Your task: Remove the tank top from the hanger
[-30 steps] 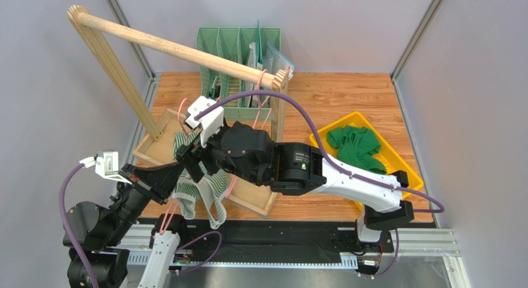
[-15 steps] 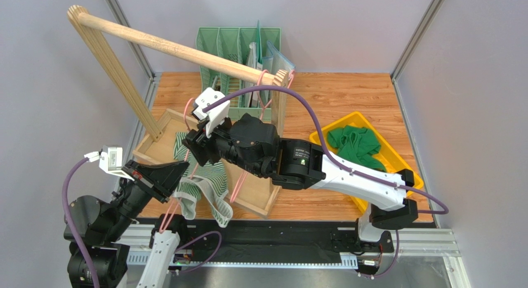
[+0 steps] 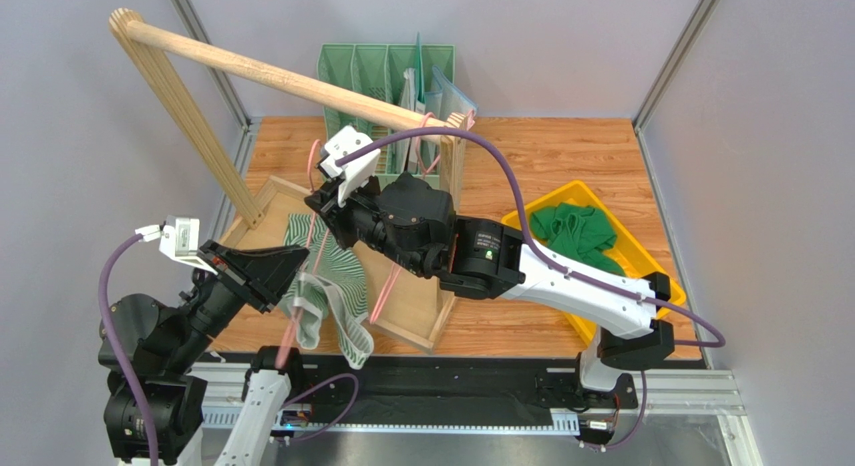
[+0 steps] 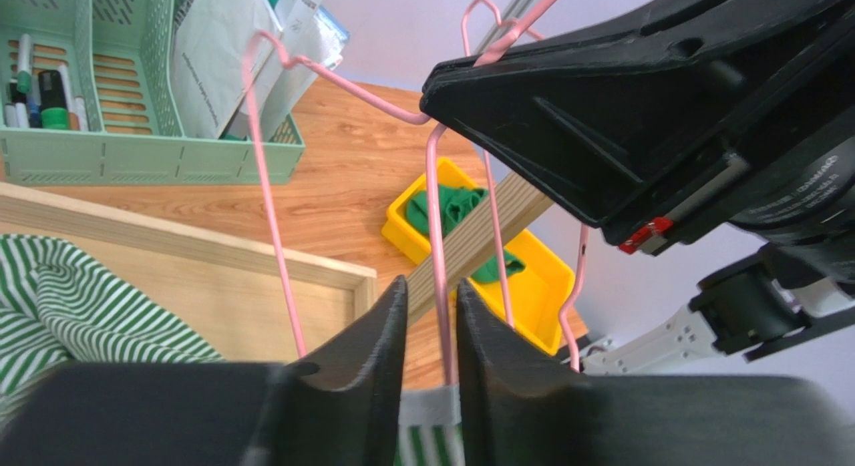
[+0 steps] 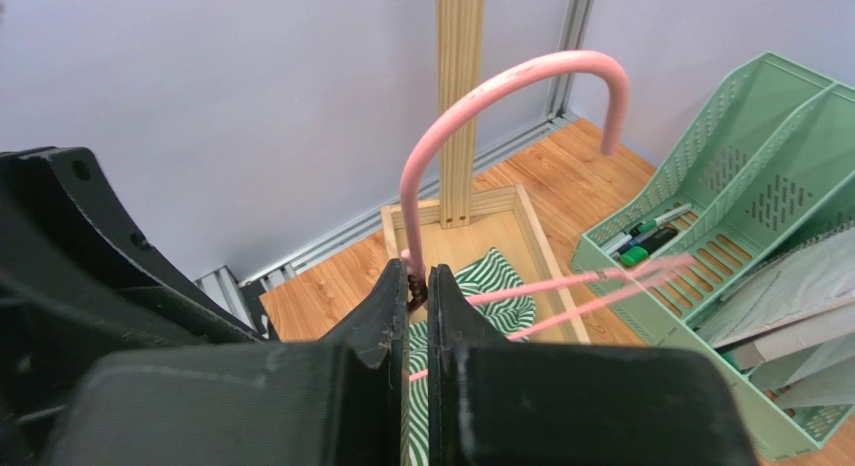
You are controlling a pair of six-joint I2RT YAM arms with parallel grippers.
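The green-and-white striped tank top (image 3: 336, 286) hangs on a pink wire hanger (image 3: 385, 296) over the wooden rack's base. My right gripper (image 3: 323, 204) is shut on the hanger's neck (image 5: 411, 256) just below its hook (image 5: 502, 80); striped cloth (image 5: 482, 286) shows beneath it. My left gripper (image 3: 299, 273) sits low at the garment's left side. In the left wrist view its jaws (image 4: 432, 286) stand slightly apart, a pink wire (image 4: 439, 206) running between them without being pinched. The tank top's white hem (image 4: 432, 411) lies deep between them.
A wooden clothes rack (image 3: 281, 80) with a tray base (image 3: 411, 321) spans the left half. Another pink hanger (image 3: 426, 126) hangs at the rod's right end. A green desk organiser (image 3: 386, 70) stands behind it. A yellow bin (image 3: 632, 251) with green cloth sits right.
The right gripper has closed on the hanger's neck and risen toward the back. The left jaws, shut before, have parted a little.
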